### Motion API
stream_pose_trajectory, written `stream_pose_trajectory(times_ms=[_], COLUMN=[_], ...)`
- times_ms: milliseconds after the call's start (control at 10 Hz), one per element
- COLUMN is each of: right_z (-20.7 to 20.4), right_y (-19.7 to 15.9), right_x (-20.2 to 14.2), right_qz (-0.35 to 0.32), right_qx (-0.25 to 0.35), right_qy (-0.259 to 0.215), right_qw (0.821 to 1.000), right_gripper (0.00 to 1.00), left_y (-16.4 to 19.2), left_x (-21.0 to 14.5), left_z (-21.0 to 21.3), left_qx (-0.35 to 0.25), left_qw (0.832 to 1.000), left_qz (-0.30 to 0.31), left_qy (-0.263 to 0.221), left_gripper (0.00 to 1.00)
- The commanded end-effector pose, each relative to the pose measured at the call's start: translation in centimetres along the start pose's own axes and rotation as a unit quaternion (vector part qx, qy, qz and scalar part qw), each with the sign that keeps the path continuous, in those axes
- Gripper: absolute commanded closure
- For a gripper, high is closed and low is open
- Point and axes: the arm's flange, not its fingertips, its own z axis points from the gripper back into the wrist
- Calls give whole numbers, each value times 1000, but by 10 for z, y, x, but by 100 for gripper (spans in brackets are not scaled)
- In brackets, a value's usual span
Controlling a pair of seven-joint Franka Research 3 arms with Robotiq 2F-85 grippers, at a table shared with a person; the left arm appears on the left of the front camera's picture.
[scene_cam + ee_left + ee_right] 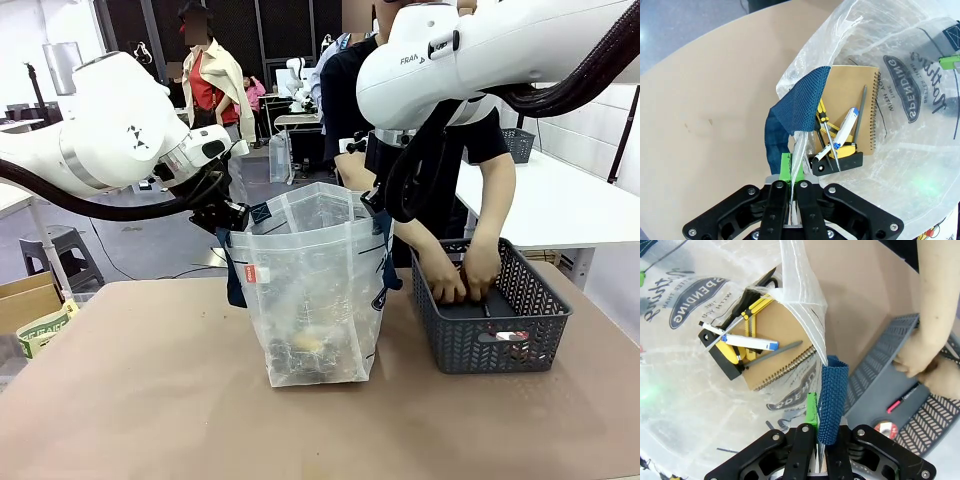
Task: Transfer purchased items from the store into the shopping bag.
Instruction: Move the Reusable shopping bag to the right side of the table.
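The clear plastic shopping bag (312, 290) stands open mid-table, held up at both rims. My left gripper (228, 215) is shut on the bag's left rim and navy strap (792, 112). My right gripper (378, 205) is shut on the right rim and its navy strap (832, 395). At the bag's bottom lie a brown spiral notebook (852, 107), a yellow-and-black tool (837, 155), a white-and-blue pen (845, 130) and a grey pencil (860, 117); the right wrist view shows the notebook (777, 347) too. A person's hands (462, 275) reach into the dark grey basket (490, 345).
The lattice basket stands right of the bag and holds a red-tipped pen (902, 399) and a small round item (885, 428). A cardboard box (30, 305) sits off the table's left edge. Bare brown tabletop (130, 400) lies in front and to the left.
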Motion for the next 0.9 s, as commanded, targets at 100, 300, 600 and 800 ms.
stream_pose_trajectory(times_ms=[100,300,600,800], right_z=[0,0,0,0], right_y=[-1,-1,-1,-1], right_x=[-1,-1,-1,-1], right_qz=[0,0,0,0], right_qx=[-2,-2,-2,-2], right_qy=[0,0,0,0], right_qw=[1000,1000,1000,1000], right_gripper=[100,100,100,100], left_y=[2,2,2,2], left_x=[1,1,1,1], left_z=[2,2,2,2], left_qx=[1,1,1,1], left_qw=[1000,1000,1000,1000], left_qz=[1,1,1,1], left_qy=[-3,-3,-3,-3], left_gripper=[100,100,100,100])
